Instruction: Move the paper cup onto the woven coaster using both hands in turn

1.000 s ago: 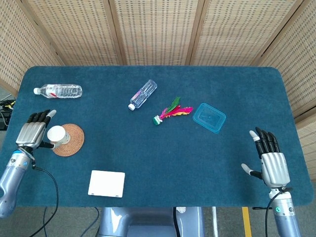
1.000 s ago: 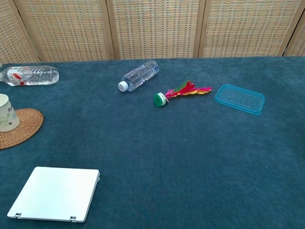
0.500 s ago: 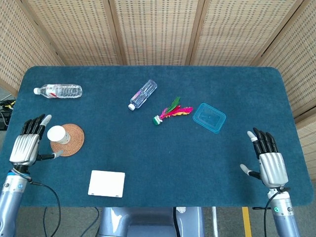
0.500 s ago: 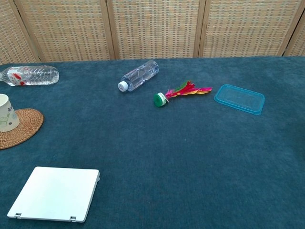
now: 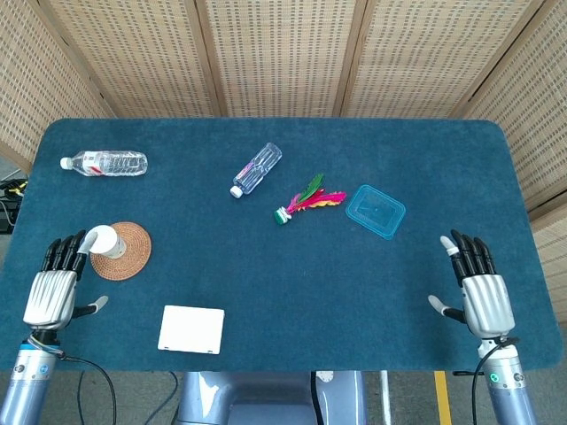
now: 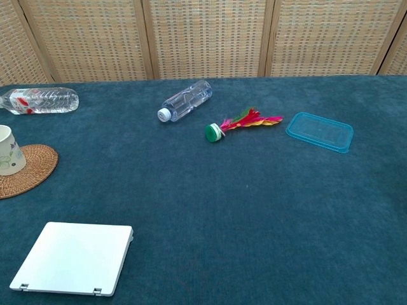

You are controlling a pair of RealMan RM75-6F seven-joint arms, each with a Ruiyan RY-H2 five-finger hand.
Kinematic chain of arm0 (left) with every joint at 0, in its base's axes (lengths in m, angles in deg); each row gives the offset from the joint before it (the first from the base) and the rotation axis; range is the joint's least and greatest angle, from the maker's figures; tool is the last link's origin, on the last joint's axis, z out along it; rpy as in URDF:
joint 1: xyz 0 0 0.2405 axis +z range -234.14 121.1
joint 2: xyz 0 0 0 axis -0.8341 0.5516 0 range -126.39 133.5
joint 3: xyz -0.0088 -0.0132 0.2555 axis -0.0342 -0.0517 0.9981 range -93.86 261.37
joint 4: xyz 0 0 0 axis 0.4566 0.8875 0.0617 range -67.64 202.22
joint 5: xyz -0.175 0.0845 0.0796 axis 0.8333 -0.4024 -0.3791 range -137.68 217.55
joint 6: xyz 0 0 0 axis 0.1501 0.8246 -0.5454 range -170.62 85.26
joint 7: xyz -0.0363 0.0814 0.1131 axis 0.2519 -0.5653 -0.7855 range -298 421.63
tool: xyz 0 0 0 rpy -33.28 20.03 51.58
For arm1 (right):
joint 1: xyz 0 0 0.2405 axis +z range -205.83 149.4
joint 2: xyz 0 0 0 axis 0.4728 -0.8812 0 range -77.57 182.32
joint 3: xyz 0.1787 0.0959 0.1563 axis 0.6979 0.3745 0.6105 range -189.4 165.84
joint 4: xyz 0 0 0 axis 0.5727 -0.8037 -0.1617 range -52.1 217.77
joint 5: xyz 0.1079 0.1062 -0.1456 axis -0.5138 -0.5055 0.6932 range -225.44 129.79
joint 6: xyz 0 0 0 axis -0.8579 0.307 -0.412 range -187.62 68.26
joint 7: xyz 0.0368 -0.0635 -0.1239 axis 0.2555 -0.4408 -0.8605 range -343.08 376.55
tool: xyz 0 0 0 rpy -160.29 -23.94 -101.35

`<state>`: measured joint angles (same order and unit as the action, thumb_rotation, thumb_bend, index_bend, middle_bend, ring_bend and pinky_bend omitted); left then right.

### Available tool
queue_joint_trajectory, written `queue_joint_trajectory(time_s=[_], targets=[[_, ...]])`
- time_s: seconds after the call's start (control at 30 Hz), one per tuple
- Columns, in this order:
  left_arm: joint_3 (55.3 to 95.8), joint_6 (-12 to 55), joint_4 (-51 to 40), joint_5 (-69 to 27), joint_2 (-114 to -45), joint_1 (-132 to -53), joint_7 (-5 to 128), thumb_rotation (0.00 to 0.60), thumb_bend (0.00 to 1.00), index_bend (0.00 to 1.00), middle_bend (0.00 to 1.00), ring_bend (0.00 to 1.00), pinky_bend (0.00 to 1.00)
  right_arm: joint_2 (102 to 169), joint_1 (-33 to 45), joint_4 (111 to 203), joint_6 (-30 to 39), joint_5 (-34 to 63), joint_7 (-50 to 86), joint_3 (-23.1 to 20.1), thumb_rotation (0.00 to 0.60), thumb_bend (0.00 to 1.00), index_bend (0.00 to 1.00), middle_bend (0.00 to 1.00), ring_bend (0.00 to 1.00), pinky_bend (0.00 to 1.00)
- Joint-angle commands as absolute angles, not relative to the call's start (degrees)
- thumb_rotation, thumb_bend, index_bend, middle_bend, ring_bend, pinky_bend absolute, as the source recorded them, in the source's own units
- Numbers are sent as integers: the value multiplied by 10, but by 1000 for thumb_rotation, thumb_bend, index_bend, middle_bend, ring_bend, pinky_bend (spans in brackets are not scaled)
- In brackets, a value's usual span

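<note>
The white paper cup (image 5: 103, 241) (image 6: 7, 150) stands upright on the round woven coaster (image 5: 124, 252) (image 6: 28, 170) at the table's left side. My left hand (image 5: 55, 289) is open, thumb apart, a little below and left of the cup and apart from it. Near the table's front right edge, my right hand (image 5: 477, 289) is open with its thumb apart and nothing in it. Neither hand shows in the chest view.
Two clear plastic bottles lie on the blue cloth, one at the back left (image 5: 106, 163) and one near the middle (image 5: 257, 168). A feathered shuttlecock (image 5: 306, 201), a blue plastic lid (image 5: 376, 211) and a flat white box (image 5: 191, 329) also lie there.
My left hand has let go of the cup and drawn back toward the table's front edge. The cup stays on the coaster. My right hand has slid left slightly.
</note>
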<state>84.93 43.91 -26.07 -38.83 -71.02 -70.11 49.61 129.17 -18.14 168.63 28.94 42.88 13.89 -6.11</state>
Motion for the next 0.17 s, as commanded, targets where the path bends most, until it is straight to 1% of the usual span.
queue_joint_trajectory(time_s=[0.03, 0.17], targets=[[864, 458, -259, -415, -708, -684, 489, 600, 30, 0, 0, 0, 0, 1292, -182, 1690, 293, 435, 131, -63, 600, 84, 0, 0, 0, 0], [871, 472, -255, -436, -703, -670, 486, 600, 30, 0, 0, 0, 0, 1292, -182, 1693, 295, 440, 125, -65, 600, 83, 0, 0, 0, 0]])
